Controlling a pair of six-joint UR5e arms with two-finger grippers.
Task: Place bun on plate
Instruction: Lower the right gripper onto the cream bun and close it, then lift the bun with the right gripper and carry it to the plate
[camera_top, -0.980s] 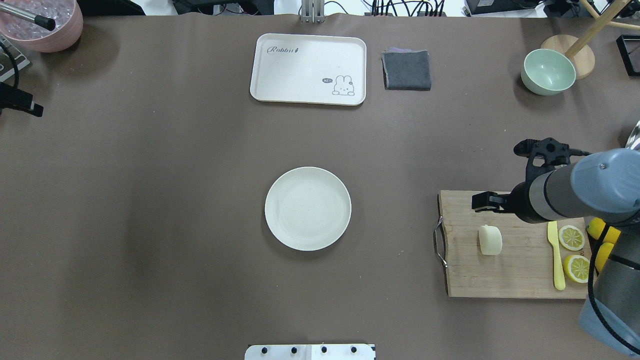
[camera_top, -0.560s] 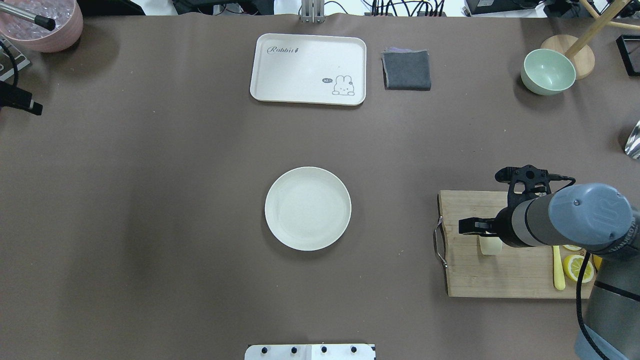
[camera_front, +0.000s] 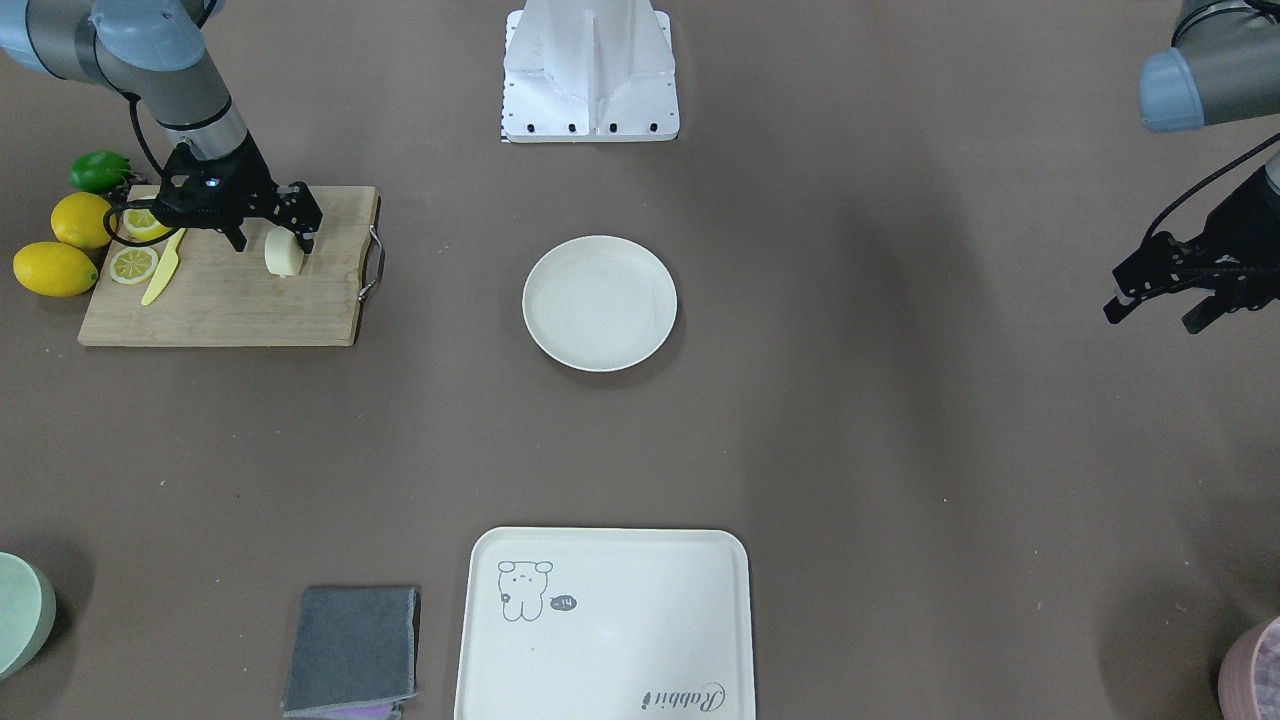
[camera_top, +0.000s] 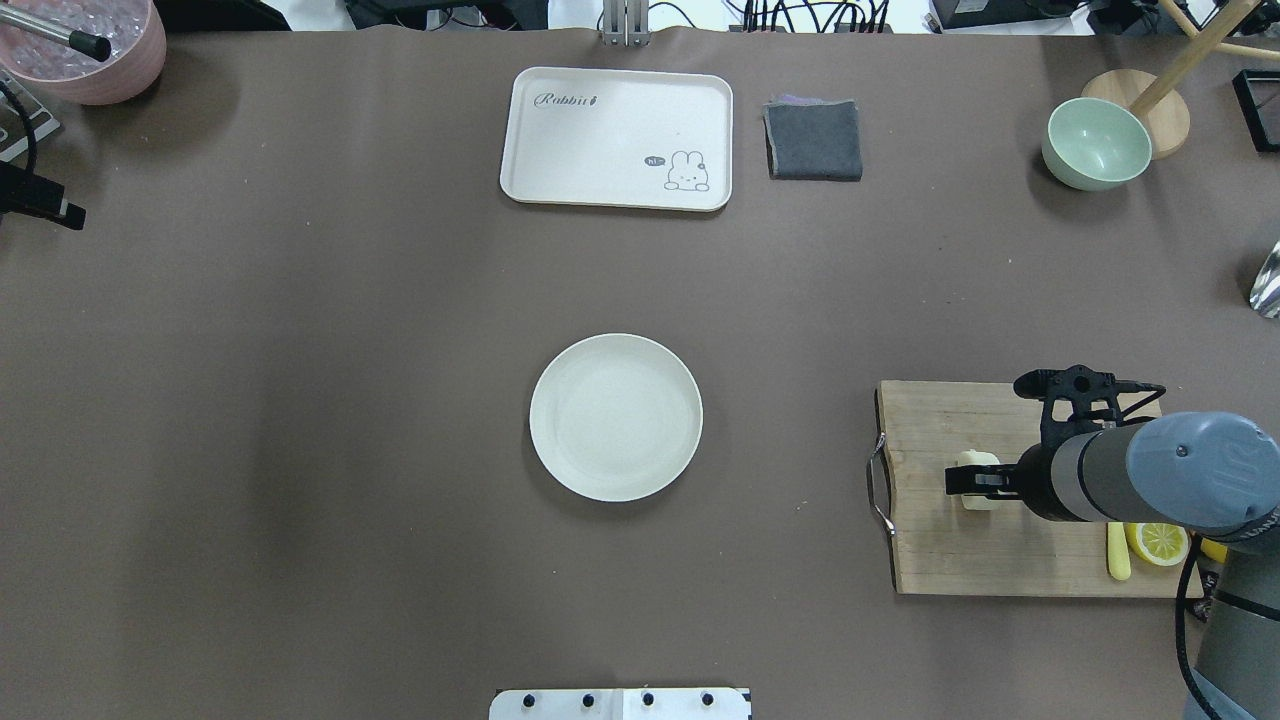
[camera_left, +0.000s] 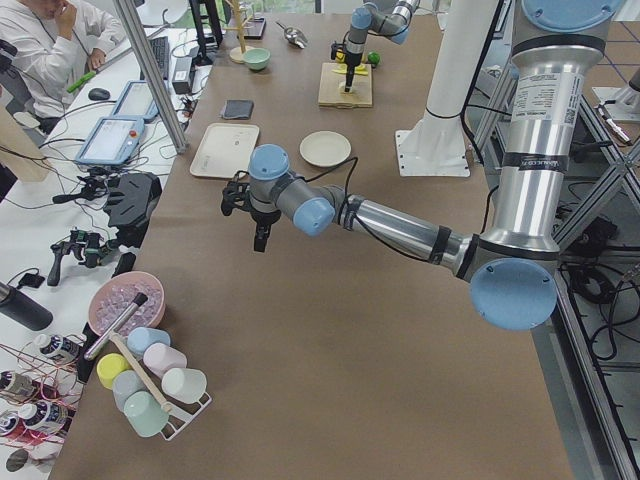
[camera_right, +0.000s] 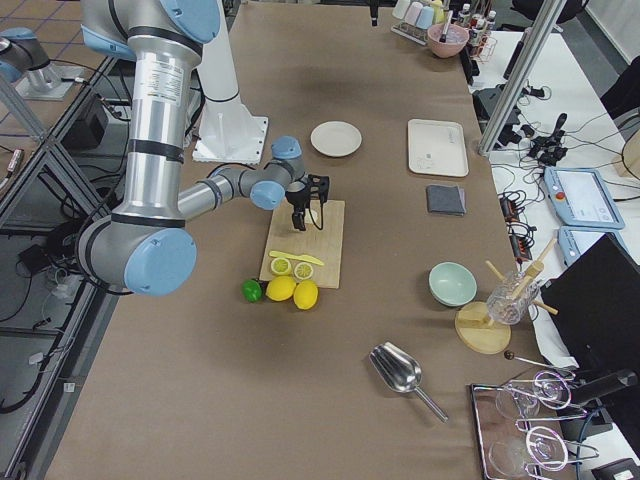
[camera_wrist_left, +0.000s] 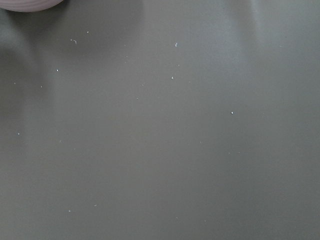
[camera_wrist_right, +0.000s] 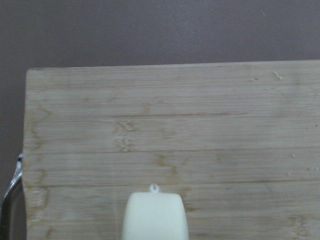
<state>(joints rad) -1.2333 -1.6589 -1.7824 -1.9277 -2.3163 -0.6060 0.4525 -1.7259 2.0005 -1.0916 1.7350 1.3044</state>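
Observation:
The bun (camera_front: 286, 254), a pale cream chunk, lies on the wooden cutting board (camera_front: 220, 310) at the table's right. My right gripper (camera_front: 274, 245) is low over it and open, one finger on each side of the bun. From overhead the right gripper (camera_top: 975, 482) covers the middle of the bun (camera_top: 977, 501). In the right wrist view the bun (camera_wrist_right: 155, 217) sits at the bottom edge on the board (camera_wrist_right: 150, 125). The round off-white plate (camera_top: 615, 417) stands bare at the table's centre. My left gripper (camera_front: 1158, 314) hangs open, far from both.
Lemon slices (camera_top: 1160, 543) and a yellow knife (camera_top: 1117, 552) lie on the board's right end, with whole lemons (camera_front: 55, 268) beside it. At the far side are a rabbit tray (camera_top: 617, 138), a grey cloth (camera_top: 813, 140) and a green bowl (camera_top: 1095, 143).
My right gripper came from above the board's far edge toward the robot and down over the bun. The bun, the plate and the left arm have not moved.

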